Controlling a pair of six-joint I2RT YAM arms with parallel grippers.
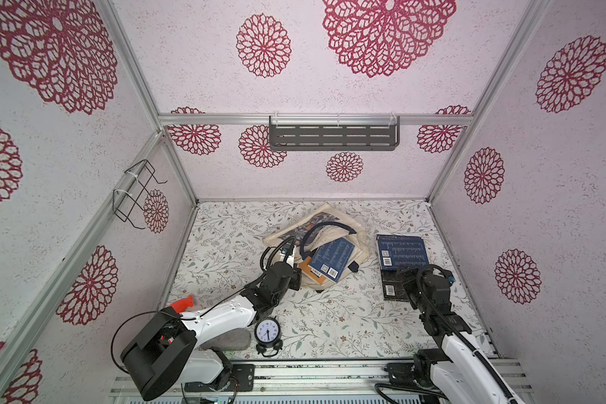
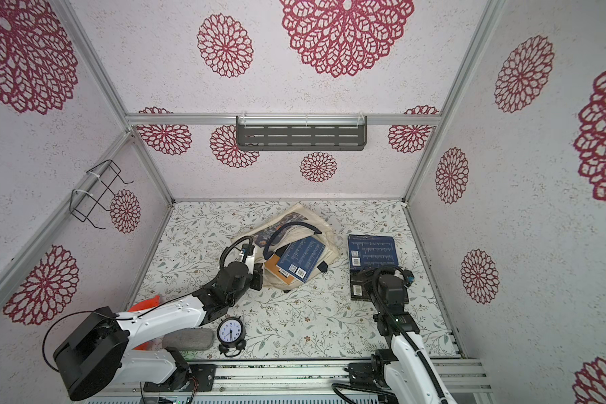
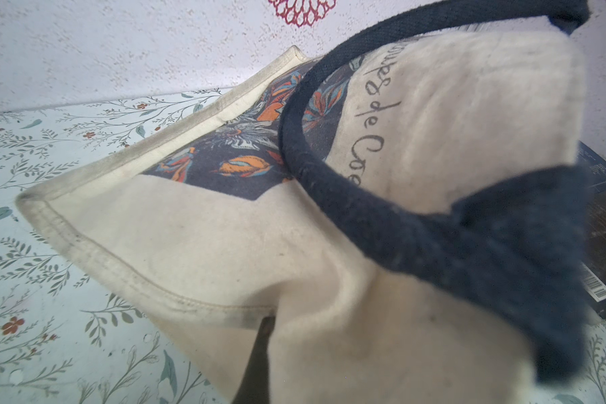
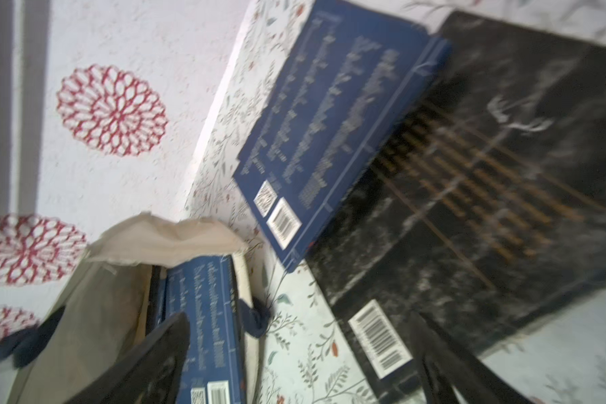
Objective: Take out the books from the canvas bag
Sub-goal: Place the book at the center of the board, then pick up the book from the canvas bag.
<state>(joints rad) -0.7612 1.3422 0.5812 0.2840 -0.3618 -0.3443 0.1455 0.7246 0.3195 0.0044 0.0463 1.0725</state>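
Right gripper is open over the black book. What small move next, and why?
Probably swing the right gripper across to the mouth of the canvas bag, toward the navy book there. It is open and empty; the black book already lies outside, while that navy book and an orange book sit in the bag, its edge seemingly pinched by the left gripper.

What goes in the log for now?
left pincer: shut on canvas bag | right pincer: open over black book | table: navy book overlapping black book | bag: second navy book, orange-tan book
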